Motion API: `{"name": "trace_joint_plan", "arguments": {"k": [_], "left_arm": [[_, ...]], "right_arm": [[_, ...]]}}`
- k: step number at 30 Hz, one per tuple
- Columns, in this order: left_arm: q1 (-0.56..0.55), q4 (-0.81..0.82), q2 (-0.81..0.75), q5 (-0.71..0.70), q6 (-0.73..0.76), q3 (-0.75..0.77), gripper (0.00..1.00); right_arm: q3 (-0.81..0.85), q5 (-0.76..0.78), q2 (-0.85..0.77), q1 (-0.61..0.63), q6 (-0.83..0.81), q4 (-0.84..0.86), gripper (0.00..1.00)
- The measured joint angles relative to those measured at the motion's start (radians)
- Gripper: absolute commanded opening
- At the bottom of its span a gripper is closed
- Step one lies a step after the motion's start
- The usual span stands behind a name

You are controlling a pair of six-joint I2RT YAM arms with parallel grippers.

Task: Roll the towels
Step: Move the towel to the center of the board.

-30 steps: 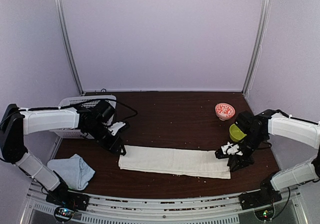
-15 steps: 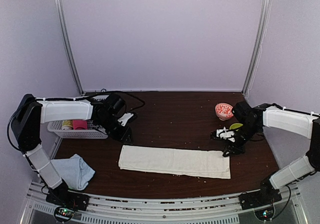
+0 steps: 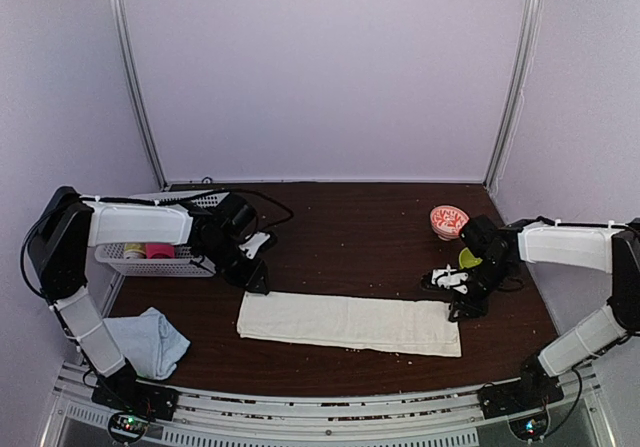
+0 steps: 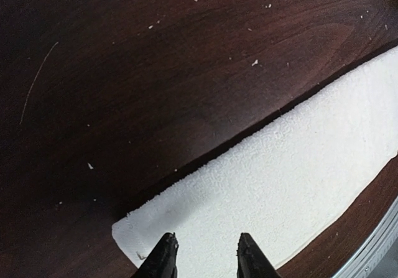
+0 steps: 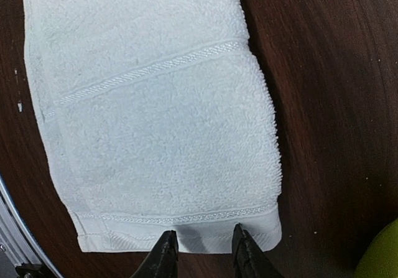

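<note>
Blue towel (image 3: 148,339): a crumpled heap at the near left corner of the table (image 3: 350,229), right beside the left arm's base. It looks like it needs spreading flat before it can be rolled.
Basket (image 3: 150,266): far left, beside the left arm. A yellow roll (image 3: 134,251) and a pink roll (image 3: 160,250) lie in it.
Left gripper (image 4: 202,256): fingers apart with nothing between them, poised over the left end of the white towel near its far corner.
White towel (image 3: 350,322): a long flat strip across the near middle of the table, lying between the two grippers with its short ends to left and right.
Handling: probably light, soft and limp. The terry pile should give good friction, there is nothing to break, and it will likely sag and crease wherever it is lifted.
Hold: a short end looks best, pinched at the hem with one finger slid under the edge. A roll started there should stay even if both corners are turned over together.
Right gripper (image 5: 202,248): fingers apart and empty, over the stitched hem at the right end, about mid-width.
Bowl (image 3: 450,221): red-patterned, far right and clear of the towel.
Green object (image 3: 468,258): just beyond the right gripper. I cannot tell what it is.
</note>
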Motion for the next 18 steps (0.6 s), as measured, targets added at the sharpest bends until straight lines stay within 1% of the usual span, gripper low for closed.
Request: {"name": "trace_joint_plan", "arguments": {"k": [4, 10, 16, 18], "left_arm": [[-0.008, 0.018, 0.045, -0.013, -0.010, 0.000, 0.31], [-0.008, 0.035, 0.110, -0.060, -0.011, 0.007, 0.30], [0.000, 0.050, 0.194, -0.125, -0.010, 0.112, 0.27], [0.009, 0.053, 0.234, -0.156, -0.004, 0.169, 0.30]], "right_arm": [[0.000, 0.037, 0.072, 0.000, 0.027, 0.042, 0.31], [0.024, 0.091, 0.120, -0.002, 0.078, 0.095, 0.31], [0.141, 0.114, 0.238, -0.021, 0.108, 0.141, 0.31], [0.196, 0.115, 0.286, -0.029, 0.112, 0.148, 0.31]]}}
